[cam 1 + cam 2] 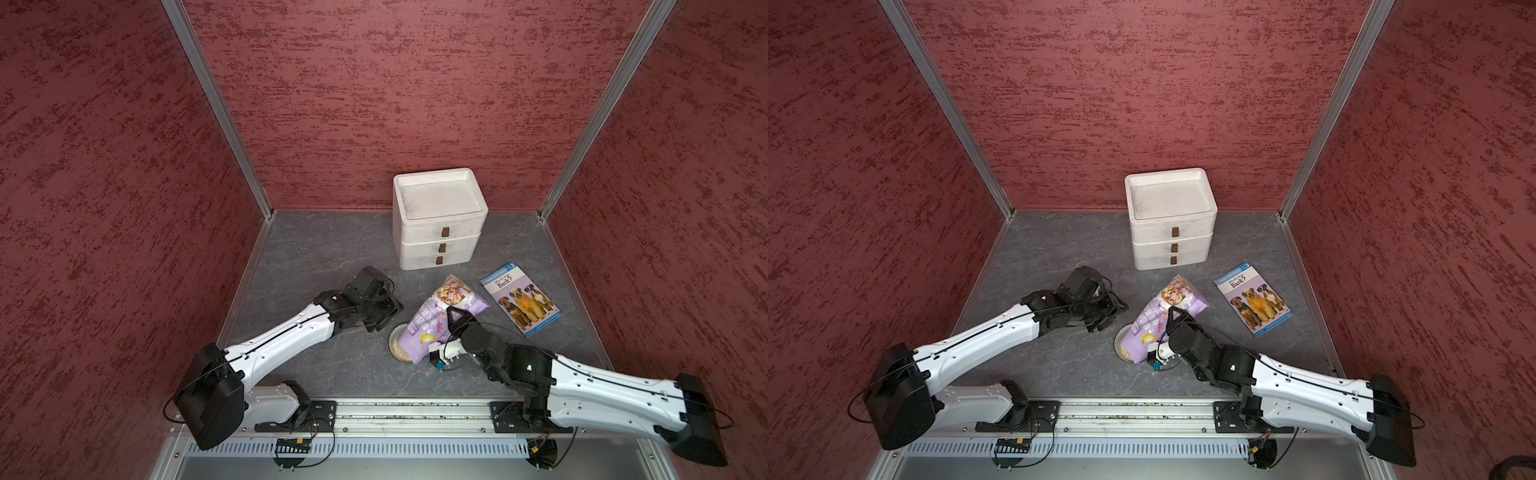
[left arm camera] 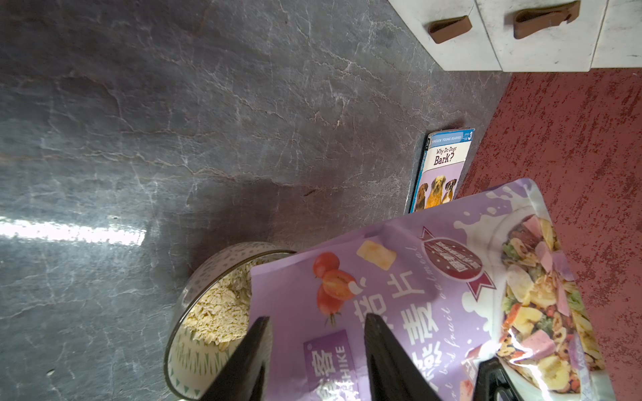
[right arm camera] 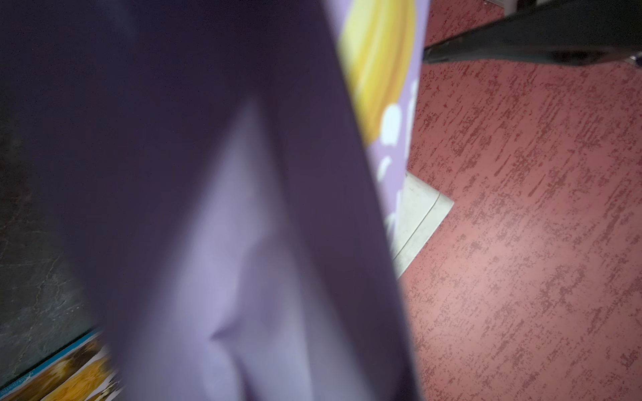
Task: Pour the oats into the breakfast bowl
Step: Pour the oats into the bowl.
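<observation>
The oats (image 2: pixel 219 309) lie as a pale beige, flaky heap inside the breakfast bowl (image 2: pixel 189 357). It is a small round whitish bowl speckled with little grey-green marks, and it stands on the dark grey surface (image 1: pixel 332 365) between the two arms. The glossy lavender pouch (image 1: pixel 430 316), printed with fruit and cereal photos, tilts with its lower end over the bowl, grasped by the right pincer (image 1: pixel 454 316), while the left pincer (image 2: pixel 317 316) hangs released just beside the bowl, fingers parted on nothing.

The blue dog-cover book (image 2: pixel 442 170), beside the lavender pouch (image 2: pixel 399 277), reads "Penguin Young Readers", "3" and "Why Do Dogs Bark?". The lavender pouch bears "HIKE", "fruit oatmeal" and Chinese characters.
</observation>
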Robot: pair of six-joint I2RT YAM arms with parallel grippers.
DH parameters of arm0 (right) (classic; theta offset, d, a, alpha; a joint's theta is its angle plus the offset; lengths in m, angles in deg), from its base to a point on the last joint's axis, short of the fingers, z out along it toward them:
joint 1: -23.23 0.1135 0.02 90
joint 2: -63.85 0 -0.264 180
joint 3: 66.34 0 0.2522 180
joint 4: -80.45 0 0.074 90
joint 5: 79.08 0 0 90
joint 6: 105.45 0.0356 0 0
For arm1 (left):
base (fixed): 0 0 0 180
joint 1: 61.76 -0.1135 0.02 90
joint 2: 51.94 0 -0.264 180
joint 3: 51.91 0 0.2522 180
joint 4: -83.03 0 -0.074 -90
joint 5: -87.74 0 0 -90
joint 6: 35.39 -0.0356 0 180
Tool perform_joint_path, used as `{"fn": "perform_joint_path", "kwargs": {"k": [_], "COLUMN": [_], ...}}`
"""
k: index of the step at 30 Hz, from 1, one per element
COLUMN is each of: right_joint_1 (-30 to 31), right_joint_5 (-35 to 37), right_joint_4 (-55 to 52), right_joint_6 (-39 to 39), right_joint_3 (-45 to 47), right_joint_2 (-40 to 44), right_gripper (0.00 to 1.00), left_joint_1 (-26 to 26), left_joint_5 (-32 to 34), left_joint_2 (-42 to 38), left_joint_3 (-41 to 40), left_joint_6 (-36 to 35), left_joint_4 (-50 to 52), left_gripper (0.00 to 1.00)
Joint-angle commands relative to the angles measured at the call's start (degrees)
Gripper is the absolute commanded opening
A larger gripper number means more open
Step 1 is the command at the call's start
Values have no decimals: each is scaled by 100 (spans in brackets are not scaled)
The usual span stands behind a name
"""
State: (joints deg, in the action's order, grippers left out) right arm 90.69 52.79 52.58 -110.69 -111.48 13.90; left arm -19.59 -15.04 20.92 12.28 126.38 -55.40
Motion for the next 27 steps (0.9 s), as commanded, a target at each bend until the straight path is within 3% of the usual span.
{"fn": "perform_joint_path", "kwargs": {"k": [1,4,7,10,13,16,18,21,24,27], "right_joint_1": [47,22,21,21,21,13,13,-31,-41,-60], "right_joint_5": [451,433,420,436,411,475,432,417,400,451], "right_joint_4": [720,1317,777,1213,570,1265,785,1337,639,1054], "right_joint_6": [-69,-162,-113,-154,-1,-115,-104,-183,-106,-103], "right_joint_3": [-182,-230,-329,-307,-230,-202,-211,-304,-275,-266], "right_joint_2": [8,73,-38,123,-7,22,-44,72,-4,133], "right_gripper": [0,0,0,0,0,0,0,0,0,0], "left_joint_1": [-16,-25,-29,-34,-40,-51,-50,-60,-68,-69], "left_joint_5": [64,41,21,16,23,0,-16,-8,-10,-1], "left_joint_2": [27,43,52,63,44,87,88,80,87,90], "left_joint_3": [-29,-16,-25,9,-30,8,6,25,33,71], "left_joint_6": [21,4,21,-5,21,12,13,6,10,-14], "left_joint_4": [-78,-76,-129,-91,-154,-129,-139,-109,-142,-72], "left_gripper": [47,47,47,47,47,47,46,47,46,46]}}
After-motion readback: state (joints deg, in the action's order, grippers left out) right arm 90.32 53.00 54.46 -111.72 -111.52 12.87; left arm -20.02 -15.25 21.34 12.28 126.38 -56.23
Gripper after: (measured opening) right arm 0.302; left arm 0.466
